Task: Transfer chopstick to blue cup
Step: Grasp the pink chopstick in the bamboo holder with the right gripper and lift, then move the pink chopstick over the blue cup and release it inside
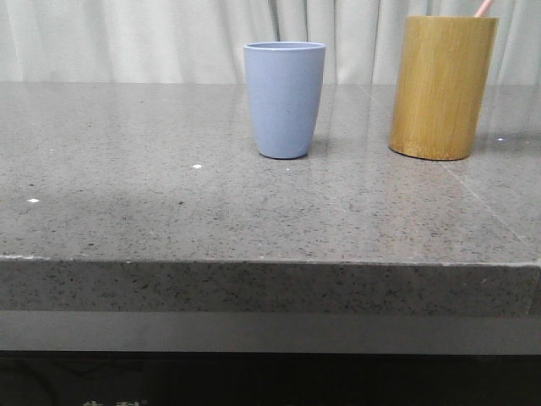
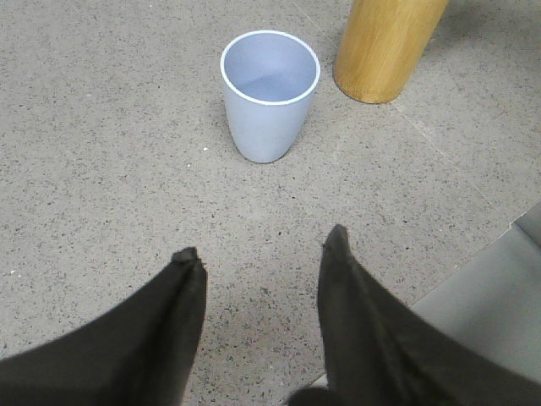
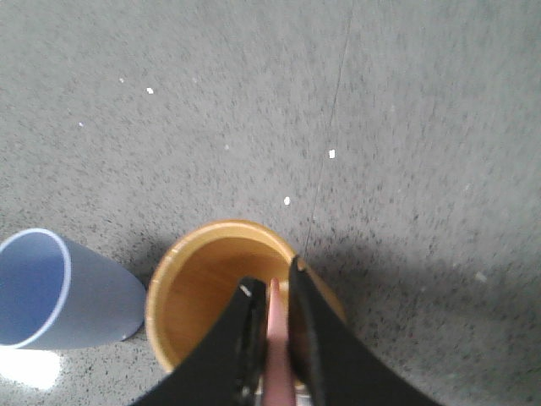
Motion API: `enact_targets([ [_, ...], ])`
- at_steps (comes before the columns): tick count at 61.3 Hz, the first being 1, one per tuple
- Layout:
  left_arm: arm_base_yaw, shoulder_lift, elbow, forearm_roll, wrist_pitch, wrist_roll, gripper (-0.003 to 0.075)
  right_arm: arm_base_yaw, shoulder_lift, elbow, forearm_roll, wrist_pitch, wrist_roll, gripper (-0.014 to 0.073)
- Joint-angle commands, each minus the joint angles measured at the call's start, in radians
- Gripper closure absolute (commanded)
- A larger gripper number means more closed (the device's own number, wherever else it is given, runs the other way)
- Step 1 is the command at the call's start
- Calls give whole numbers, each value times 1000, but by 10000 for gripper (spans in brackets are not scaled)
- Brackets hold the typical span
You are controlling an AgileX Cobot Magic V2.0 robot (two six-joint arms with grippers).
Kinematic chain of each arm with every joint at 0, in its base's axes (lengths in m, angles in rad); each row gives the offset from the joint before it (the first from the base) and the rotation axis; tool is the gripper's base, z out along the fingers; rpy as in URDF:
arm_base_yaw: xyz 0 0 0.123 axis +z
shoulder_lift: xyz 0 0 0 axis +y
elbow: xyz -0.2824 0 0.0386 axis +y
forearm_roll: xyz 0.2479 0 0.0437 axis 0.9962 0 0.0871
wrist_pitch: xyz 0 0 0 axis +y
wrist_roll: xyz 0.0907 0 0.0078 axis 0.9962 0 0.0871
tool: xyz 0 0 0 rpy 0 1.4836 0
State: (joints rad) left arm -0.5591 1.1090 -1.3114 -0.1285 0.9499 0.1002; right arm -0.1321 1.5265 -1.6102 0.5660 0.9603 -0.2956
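Front view: blue cup (image 1: 285, 100) upright on the grey speckled stone table (image 1: 169, 211), near centre, with the taller bamboo holder (image 1: 442, 87) standing apart to its right; small gap between them, not touching. Pink chopstick (image 1: 483, 8) tip pokes out above the holder's rim at the top edge of frame, leaning right. White curtain (image 1: 127, 38) behind the table. Right wrist view: right gripper (image 3: 272, 292) sits directly over the holder's (image 3: 203, 279) open mouth, black fingers (image 3: 245, 330) close together with the chopstick (image 3: 277, 338) pinched between them, stick running down into the holder. Blue cup (image 3: 51, 292) just beside the holder here, interior looks empty. Left wrist view: left gripper (image 2: 260, 245) hovers over bare table, jaws spread wide, nothing between the fingers (image 2: 182, 296). Blue cup (image 2: 269, 95) ahead of it, well clear of the fingertips, nothing inside; holder's (image 2: 385, 46) base just past the cup.
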Motion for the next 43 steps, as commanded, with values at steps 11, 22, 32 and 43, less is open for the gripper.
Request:
enact_targets([
  [11,-2,-17,-27,-9,-68,-3,408,23,-154,-264,-78,79,-16,652],
  [22,-2,-17,-27,-9,-68,-3,408,143,-212,-294,-91,68,-16,652],
  [32,-2,-17,-27,-9,-70,-3,408,317,-188,-289,-110,48,-16,652],
  [43,-2,-17,-27,-9,-78,-3,408,484,-86,-289,-248,4,-16,652],
])
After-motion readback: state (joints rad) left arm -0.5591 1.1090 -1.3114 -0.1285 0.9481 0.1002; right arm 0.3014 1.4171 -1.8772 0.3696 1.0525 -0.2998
